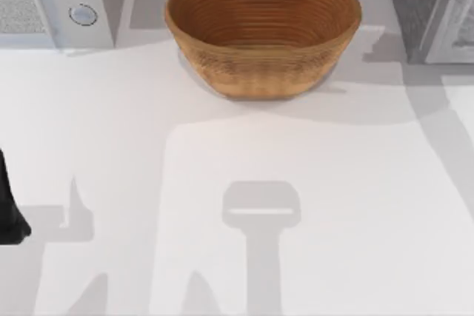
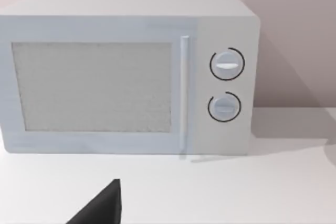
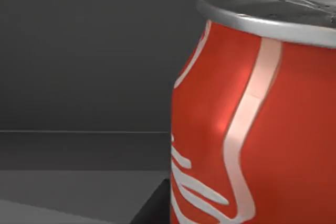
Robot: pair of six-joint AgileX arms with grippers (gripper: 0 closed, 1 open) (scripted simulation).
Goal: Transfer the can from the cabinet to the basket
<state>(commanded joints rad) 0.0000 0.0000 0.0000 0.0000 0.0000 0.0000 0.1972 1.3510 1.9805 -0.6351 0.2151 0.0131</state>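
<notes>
Red-walled and thin, the can (image 3: 252, 129) looks light, smooth and dentable; we would grip mid-body. Whether our right end effector is spread, we cannot tell.

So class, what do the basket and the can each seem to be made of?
The basket looks like woven wicker: brown, matte, with ribbed coils ringing its wall. The can, seen close in the right wrist view, looks like thin metal: a silvery rim and glossy red paint catching a highlight. Both are rendered, so these are best guesses.
</notes>
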